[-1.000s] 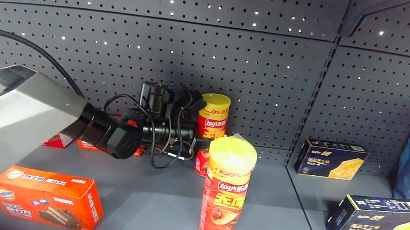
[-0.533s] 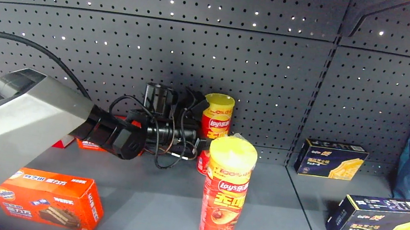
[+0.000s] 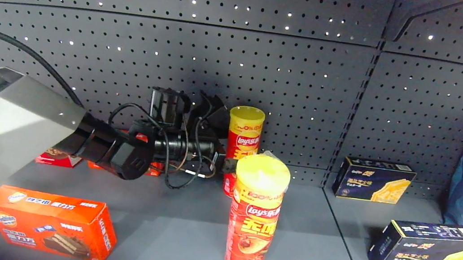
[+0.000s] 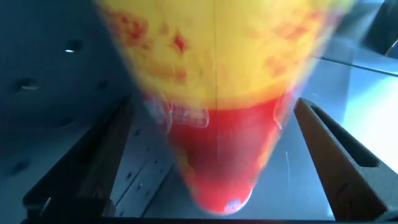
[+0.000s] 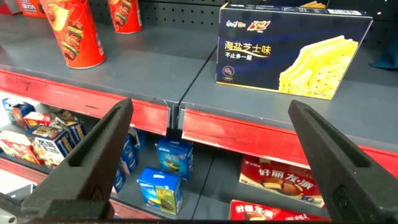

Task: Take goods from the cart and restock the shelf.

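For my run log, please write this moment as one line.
left gripper: open around rear chip can | can: upright on shelf | right gripper: open, empty

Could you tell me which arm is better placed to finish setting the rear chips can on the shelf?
Left. The left gripper straddles the rear chips can, fingers open either side; the right gripper hangs open at the red front edge of the shelf.

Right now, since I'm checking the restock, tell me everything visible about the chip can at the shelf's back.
The chip can is a tall tube with a yellow lid and a yellow-and-red printed wall, likely cardboard. It stands upright at the back of the shelf, near the pegboard. The left gripper straddles it, with a gap showing on each side. The front can hides part of its base.
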